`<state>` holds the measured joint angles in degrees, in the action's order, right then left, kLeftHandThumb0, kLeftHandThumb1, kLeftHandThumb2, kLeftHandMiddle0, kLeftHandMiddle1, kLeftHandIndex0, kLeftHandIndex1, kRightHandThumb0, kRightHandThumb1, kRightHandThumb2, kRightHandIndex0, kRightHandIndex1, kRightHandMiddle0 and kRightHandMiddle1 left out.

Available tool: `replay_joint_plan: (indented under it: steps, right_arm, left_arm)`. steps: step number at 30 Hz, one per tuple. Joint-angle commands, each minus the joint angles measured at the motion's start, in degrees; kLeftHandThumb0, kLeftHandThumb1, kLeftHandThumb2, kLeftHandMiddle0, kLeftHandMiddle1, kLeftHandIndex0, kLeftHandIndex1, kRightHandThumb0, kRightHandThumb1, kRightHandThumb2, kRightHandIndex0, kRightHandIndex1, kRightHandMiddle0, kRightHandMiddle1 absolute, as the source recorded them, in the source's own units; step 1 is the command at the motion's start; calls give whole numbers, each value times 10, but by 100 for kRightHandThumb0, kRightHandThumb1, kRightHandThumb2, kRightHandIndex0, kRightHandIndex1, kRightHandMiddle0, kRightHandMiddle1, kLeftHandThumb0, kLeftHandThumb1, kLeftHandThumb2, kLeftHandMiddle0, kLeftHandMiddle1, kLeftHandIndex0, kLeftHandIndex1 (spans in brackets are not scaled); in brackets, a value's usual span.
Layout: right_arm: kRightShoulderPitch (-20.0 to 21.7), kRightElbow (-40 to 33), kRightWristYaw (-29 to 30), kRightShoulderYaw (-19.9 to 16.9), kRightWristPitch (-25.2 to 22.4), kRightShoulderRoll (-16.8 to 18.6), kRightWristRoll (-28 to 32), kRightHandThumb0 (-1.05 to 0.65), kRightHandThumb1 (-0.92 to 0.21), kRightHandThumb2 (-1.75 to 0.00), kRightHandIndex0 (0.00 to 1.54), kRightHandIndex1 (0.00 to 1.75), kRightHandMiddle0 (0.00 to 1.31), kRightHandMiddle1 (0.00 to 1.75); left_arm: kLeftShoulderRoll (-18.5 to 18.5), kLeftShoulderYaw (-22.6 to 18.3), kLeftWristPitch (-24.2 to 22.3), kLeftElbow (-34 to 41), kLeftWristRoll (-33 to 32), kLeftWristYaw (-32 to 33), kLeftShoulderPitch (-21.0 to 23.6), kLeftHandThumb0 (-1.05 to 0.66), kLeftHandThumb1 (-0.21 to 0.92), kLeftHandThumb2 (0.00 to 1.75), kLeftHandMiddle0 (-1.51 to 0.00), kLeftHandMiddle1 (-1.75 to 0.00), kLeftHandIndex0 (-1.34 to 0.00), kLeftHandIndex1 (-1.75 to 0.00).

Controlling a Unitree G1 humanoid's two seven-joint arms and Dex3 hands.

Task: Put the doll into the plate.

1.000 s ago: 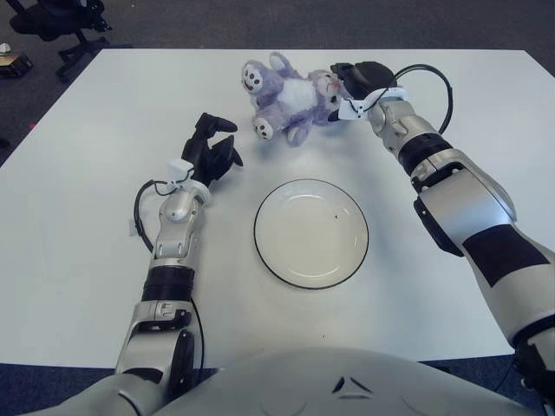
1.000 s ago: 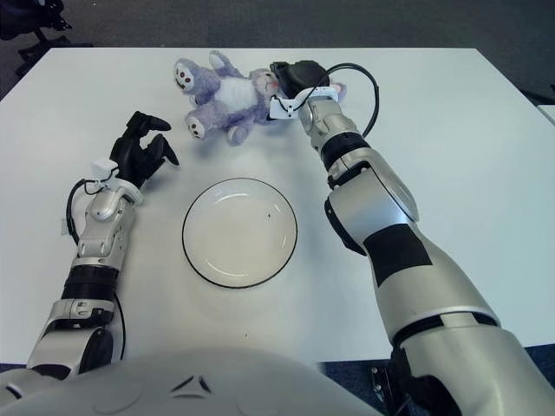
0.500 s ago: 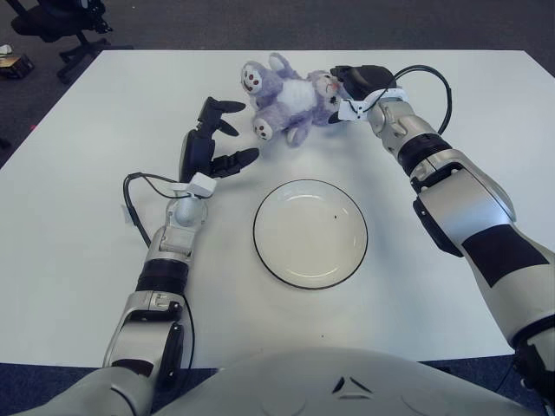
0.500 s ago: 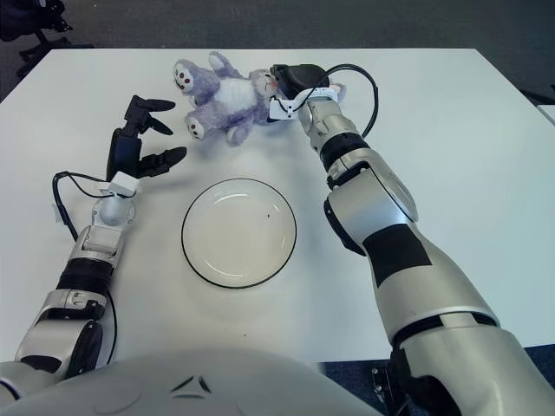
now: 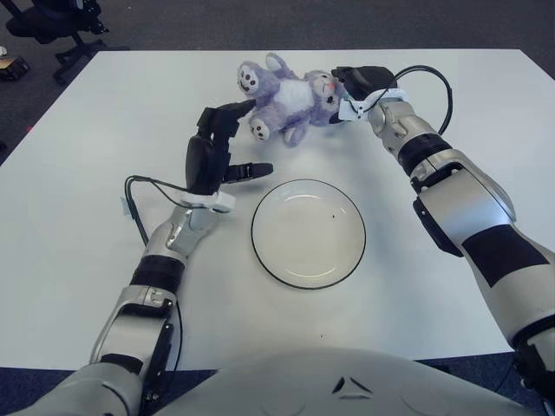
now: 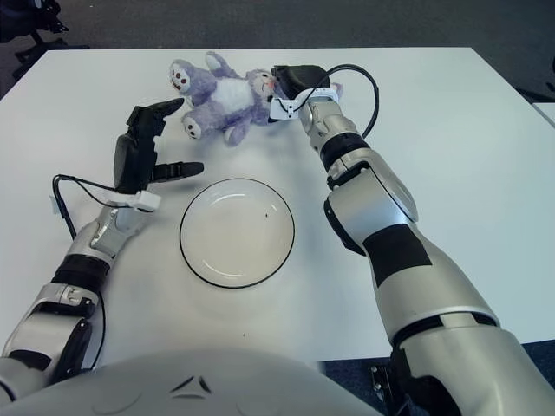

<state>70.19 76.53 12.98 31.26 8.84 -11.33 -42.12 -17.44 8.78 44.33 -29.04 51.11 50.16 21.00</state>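
A purple plush doll lies on its back at the far middle of the white table, its feet pointing left. My right hand is curled over the doll's head on its right side and grips it. My left hand stands upright with fingers spread just left of the plate. Its upper fingers come close to the doll's foot, and I cannot tell whether they touch it. The white plate with a dark rim sits in the middle of the table, in front of the doll, with nothing on it.
A black office chair stands on the dark floor beyond the table's far left corner. A black cable loops off my left forearm, and another arches over my right wrist.
My left hand has stayed near the doll's feet, rising only a little and opening its fingers. The doll has stayed in place under my right hand.
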Motion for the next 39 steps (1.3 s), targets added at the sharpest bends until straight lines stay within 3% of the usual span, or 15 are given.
replay_joint_plan:
  steps: [1,9,17,22,32,39]
  right_arm:
    - [3,4,-5,-2,-2,0,3,-56,-83,0,41,0,41,1]
    - [5,5,-9,-3,-5,0,4,-56,-84,0,41,0,41,1]
    - [5,5,-10,-3,-5,0,4,-56,-84,0,41,0,42,1]
    - [7,5,-11,-3,-7,-3,4,-56,-84,0,41,0,42,1]
    - [7,4,-11,-3,-8,-3,3,-56,-84,0,41,0,42,1]
    - [2,5,-8,-2,-7,-12,2,-58,-86,-1,42,0,41,0]
  left_arm:
    - [-9,18,-5,-18,11,25,3,-63,86,0,-27,-48,-15,-64]
    - [-23,55,-35,-35,53,95,26,-64,86,0,-27,-47,-18,-67]
    - [-31,77,-47,-44,53,119,34,-64,86,0,-28,-46,-20,-67]
    - [-47,107,-137,-67,125,180,74,-62,88,0,-33,-48,-30,-69]
    - [-57,145,-162,-97,126,227,99,-59,89,0,-37,-53,-36,-70]
    - [-61,173,-208,-183,143,251,174,-52,89,0,-37,-59,-39,-69]
